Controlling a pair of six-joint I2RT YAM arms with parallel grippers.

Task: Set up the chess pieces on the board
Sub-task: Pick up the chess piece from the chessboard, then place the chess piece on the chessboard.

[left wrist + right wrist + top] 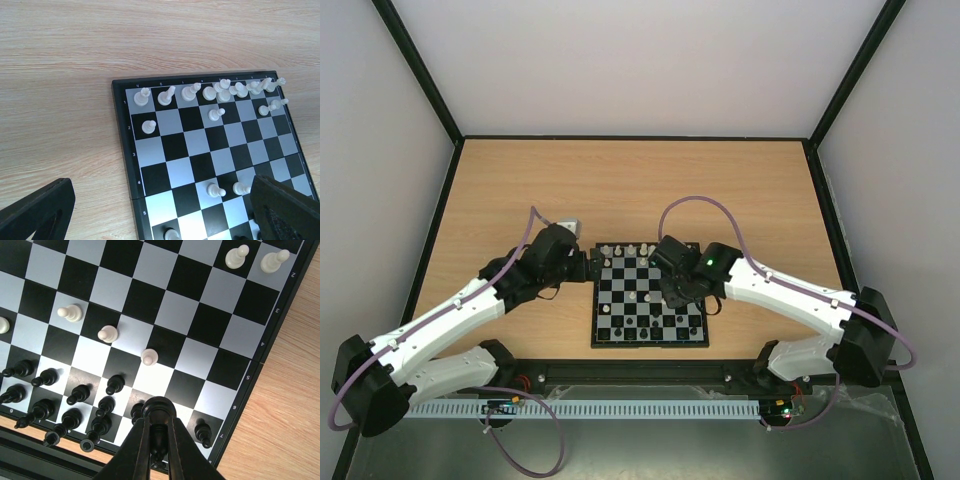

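Overhead, the board (620,292) sits at the near middle of the wooden table (520,190), with an arm reaching in from each side.

The left gripper (162,200) hangs at the board's left edge, jaws spread wide and nothing between them. Its two dark fingers (37,212) frame the bottom corners of the wrist view. Beyond them the white pieces (190,92) line the far rank. They're neatly spaced at the left end, but crowded and leaning on one another towards the right. A few white pawns (148,126) stand one rank in, and two more are out in the middle of the board.

Over to the right gripper (158,420): it's above the black side of the board, towards the right edge, jaws pinched tight on a black piece (158,406). Which kind I can't tell, because the fingers cover most of it. Around it the black pieces (75,395) fill the two ranks nearest the arms. One black pawn (202,432) stands alone on a dark square close to the right border. Three white pawns step diagonally across the middle squares, the nearest just ahead of the gripper's tip. Two more white ones stand far off by the right edge.
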